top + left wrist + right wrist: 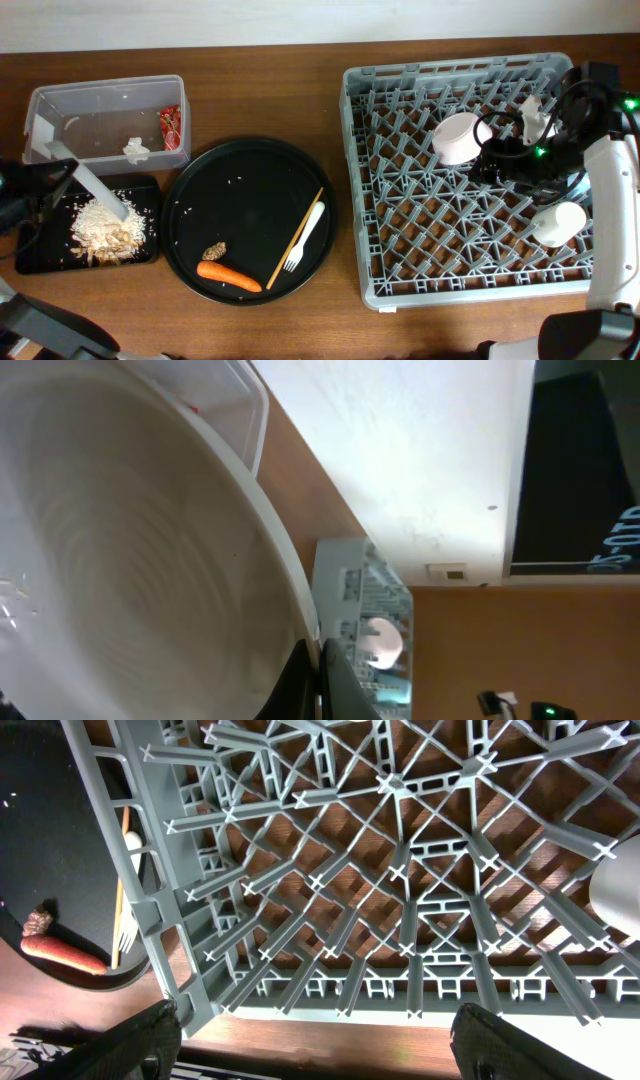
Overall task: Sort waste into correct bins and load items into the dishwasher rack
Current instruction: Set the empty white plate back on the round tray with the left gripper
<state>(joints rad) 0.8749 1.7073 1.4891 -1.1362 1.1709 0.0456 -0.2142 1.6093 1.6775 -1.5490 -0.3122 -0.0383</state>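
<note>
White plate fills the left wrist view, held tilted with only a few crumbs on its face. The left hand pinches its rim at the raised end. From overhead the plate shows edge-on, slanting down over the shallow black tray by the bench's left edge, where the rice and food scraps lie heaped.

Behind it, in the back-left corner, the clear tub holds the red wrapper and the crumpled tissue. On the round black tray mid-bench lie the carrot, the brown lump, the chopstick and the white fork.

The grey rack takes up the right end, already carrying the white bowl and the small white cup. The right hand hangs over its middle, fingers spread wide and holding nothing.

The step looks like tipping scraps off the plate into the black tray, and it seems nearly done. Next, the plate probably needs bringing over to the round black tray.
</note>
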